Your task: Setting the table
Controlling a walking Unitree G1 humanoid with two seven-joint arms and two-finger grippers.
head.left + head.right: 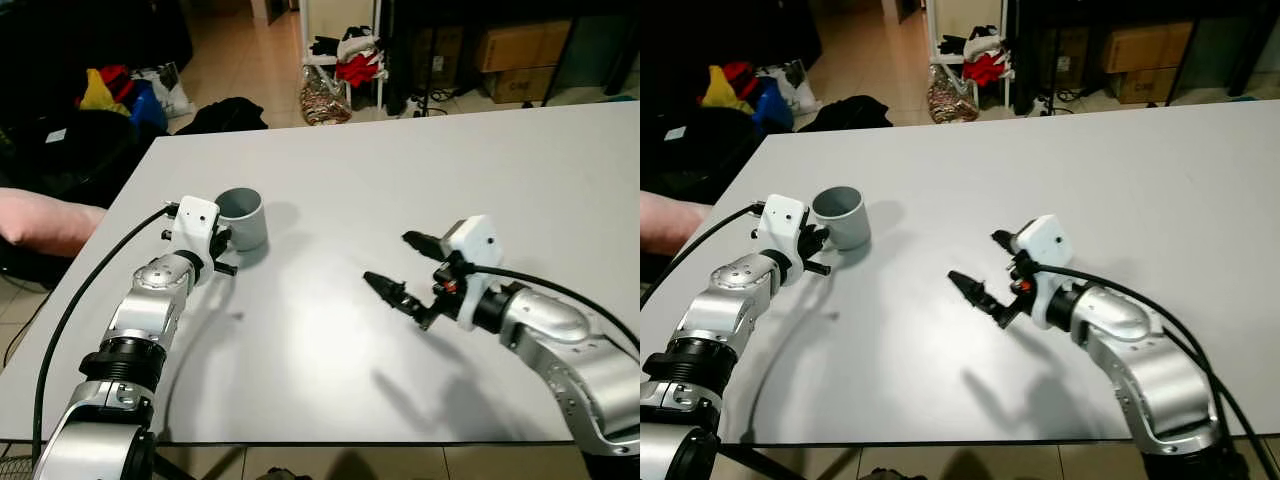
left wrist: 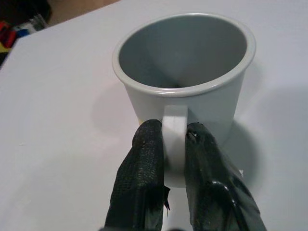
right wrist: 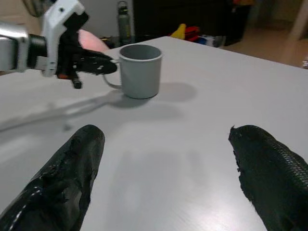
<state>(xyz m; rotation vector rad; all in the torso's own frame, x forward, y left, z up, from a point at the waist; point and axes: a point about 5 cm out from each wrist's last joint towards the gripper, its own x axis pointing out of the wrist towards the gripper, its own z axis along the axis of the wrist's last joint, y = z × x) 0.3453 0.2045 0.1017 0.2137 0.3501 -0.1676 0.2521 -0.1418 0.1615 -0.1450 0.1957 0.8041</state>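
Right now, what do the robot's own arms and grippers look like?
Both arms are jointed silver metal with black bands at the joints. Each wrist carries a white plastic block, and a black cable runs back along each arm. The left gripper and right gripper each have two long, black, textured fingers; small red parts show at the right wrist.

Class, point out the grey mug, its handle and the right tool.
grey mug (image 1: 243,218), left eye view, outer wall.
handle (image 2: 173,139), left wrist view, middle of strap.
right tool (image 1: 397,267), left eye view, between fingertips.

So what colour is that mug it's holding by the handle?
Plain light grey mug, inside and out, with no pattern; the left wrist view shows it best.
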